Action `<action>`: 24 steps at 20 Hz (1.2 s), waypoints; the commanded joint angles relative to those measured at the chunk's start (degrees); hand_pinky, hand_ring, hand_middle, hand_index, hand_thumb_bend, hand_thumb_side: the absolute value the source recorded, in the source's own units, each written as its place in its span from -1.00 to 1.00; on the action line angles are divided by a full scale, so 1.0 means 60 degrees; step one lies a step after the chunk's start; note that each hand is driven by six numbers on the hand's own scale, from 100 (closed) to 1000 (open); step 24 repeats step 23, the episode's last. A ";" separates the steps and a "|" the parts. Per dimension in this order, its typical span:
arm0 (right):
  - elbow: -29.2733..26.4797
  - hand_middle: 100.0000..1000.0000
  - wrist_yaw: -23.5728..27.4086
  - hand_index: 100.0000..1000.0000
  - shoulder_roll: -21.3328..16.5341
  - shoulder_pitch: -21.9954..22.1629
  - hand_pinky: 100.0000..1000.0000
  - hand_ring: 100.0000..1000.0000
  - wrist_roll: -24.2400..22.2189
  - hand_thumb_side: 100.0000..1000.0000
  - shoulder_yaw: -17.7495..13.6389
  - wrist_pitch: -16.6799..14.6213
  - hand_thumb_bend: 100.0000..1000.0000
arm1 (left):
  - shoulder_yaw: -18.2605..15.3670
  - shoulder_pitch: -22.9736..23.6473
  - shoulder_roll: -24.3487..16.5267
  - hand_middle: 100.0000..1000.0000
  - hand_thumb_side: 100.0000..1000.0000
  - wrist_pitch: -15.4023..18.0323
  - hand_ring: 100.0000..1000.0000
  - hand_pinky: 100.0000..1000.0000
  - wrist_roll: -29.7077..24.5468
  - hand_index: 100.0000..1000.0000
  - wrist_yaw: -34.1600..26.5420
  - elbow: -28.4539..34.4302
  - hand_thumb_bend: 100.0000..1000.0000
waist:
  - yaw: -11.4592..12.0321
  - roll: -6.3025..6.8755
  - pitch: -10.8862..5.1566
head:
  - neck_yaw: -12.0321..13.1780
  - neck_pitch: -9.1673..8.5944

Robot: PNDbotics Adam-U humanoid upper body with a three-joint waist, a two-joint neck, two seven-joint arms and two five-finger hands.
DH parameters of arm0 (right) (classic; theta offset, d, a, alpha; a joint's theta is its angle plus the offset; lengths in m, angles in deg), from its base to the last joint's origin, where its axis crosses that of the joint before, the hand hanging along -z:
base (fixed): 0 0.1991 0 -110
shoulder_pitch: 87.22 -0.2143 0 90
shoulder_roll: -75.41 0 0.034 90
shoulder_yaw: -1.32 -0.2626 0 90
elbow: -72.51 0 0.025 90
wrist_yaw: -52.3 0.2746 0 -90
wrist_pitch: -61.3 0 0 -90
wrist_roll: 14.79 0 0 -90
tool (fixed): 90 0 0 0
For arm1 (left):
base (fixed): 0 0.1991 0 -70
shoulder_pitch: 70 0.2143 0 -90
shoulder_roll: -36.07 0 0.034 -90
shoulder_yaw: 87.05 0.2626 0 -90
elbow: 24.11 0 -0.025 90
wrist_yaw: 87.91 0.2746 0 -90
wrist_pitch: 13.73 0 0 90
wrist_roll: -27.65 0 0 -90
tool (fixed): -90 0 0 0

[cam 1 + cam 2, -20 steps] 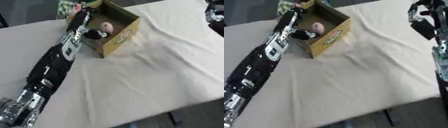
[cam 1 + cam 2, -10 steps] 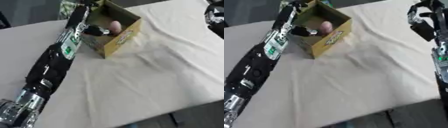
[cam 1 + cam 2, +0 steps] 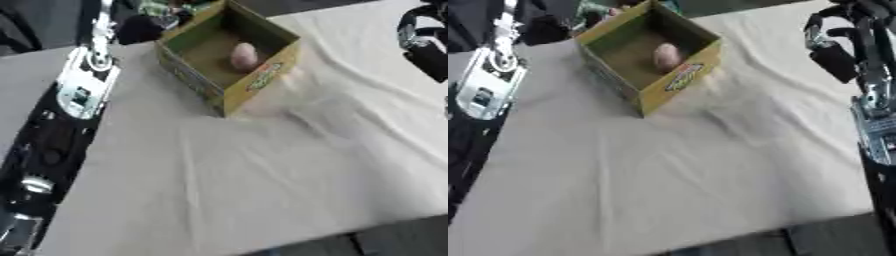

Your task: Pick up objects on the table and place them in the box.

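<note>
Cloth point(image 3: 262, 190) covers the table, wrinkled, and no loose objects show on its near or middle part. Left arm point(image 3: 74, 100) runs up the left edge from the near left corner toward the far left. Box point(image 3: 229, 52), yellow-green cardboard and open on top, sits near the far edge, left of centre. Pink egg-shaped object point(image 3: 243, 55) lies on the box floor, apart from the walls, nothing touching it.

Change: half a second back the left hand was down inside the box by the pink object; now it is out and drawn back past the box's far left corner. Left hand point(image 3: 144, 25) shows only as a dark blur there, so I cannot tell how its fingers are set. Some green stuff point(image 3: 162, 7) beyond the box, too smeared to name.

Right hand point(image 3: 842, 45) hangs over the far right corner, fingers curled in, holding nothing, well apart from the box.

Reading: the pink object looks released and delivered, so this placement is done. With no other object visible on the cloth, the task may be near its end, unless more lies out of frame.
</note>
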 commanded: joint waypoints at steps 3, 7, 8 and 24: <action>-0.0367 0.35 0.0123 0.79 -0.0325 -0.0057 0.45 0.79 0.0129 -0.02 -0.0173 0.0022 -1.00 | -0.0643 0.1126 -0.0614 -0.14 -0.40 -0.0282 0.00 -0.20 0.0443 0.27 -0.1615 0.1653 0.27 | 0.0235 -0.0065 -0.0111 | -0.0166 -0.0133; -0.0392 0.35 0.0118 0.79 -0.0354 -0.0018 0.45 0.79 0.0144 -0.06 -0.0195 0.0060 -1.00 | -0.1147 0.2244 -0.0707 -0.28 -0.50 -0.0339 -0.08 -0.26 0.0839 0.23 -0.2392 0.2381 -0.12 | 0.0481 -0.0098 -0.0062 | -0.0252 -0.0120; -0.0395 0.35 0.0123 0.79 -0.0369 -0.0006 0.45 0.79 0.0161 -0.02 -0.0211 0.0069 -1.00 | -0.1257 0.2508 -0.0714 -0.30 -0.54 -0.0364 -0.09 -0.26 0.0976 0.22 -0.2526 0.2510 0.14 | 0.0524 -0.0103 -0.0050 | -0.0275 -0.0109; -0.0378 0.35 0.0185 0.79 -0.0435 0.0061 0.44 0.80 0.0252 -0.02 -0.0278 0.0106 -1.00 | -0.2006 0.4002 -0.0308 -0.92 -0.89 -0.0496 -0.33 -0.44 0.2356 0.06 -0.3311 0.2781 0.68 | 0.0846 -0.0204 0.0012 | -0.0416 -0.0067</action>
